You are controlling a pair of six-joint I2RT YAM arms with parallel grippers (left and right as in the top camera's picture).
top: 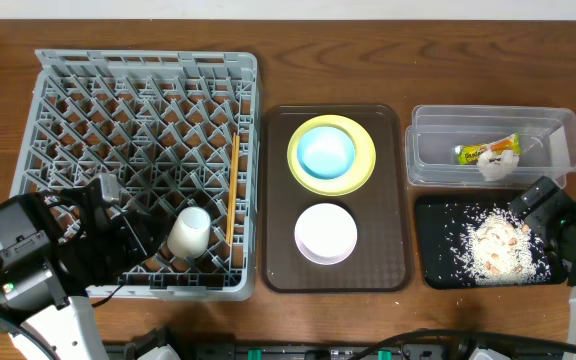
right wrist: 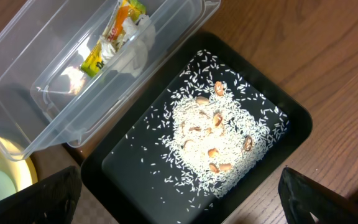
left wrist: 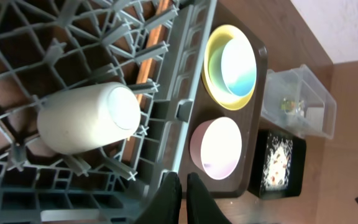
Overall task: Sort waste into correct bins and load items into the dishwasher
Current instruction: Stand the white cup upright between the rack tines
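Note:
The grey dish rack (top: 138,110) fills the left. A white cup (top: 190,232) lies on its side in the rack's front right part, also in the left wrist view (left wrist: 86,118). Chopsticks (top: 234,195) lie along the rack's right side. My left gripper (left wrist: 183,198) is shut and empty, at the rack's front right edge near the cup. The yellow-green plate (top: 365,160) holds the light blue bowl (top: 326,150). The white bowl (top: 325,233) sits in front of it. The clear tub (top: 438,160) holds the snack wrapper (top: 488,148) and tissue (top: 495,165). The black tray (top: 436,260) holds rice scraps (top: 493,248). My right gripper (right wrist: 179,196) is open above the tray.
The brown serving tray (top: 278,260) sits in the middle between the rack and the bins. Bare wooden table (top: 328,320) shows along the front edge and behind the rack. The right arm's base stands at the far right edge.

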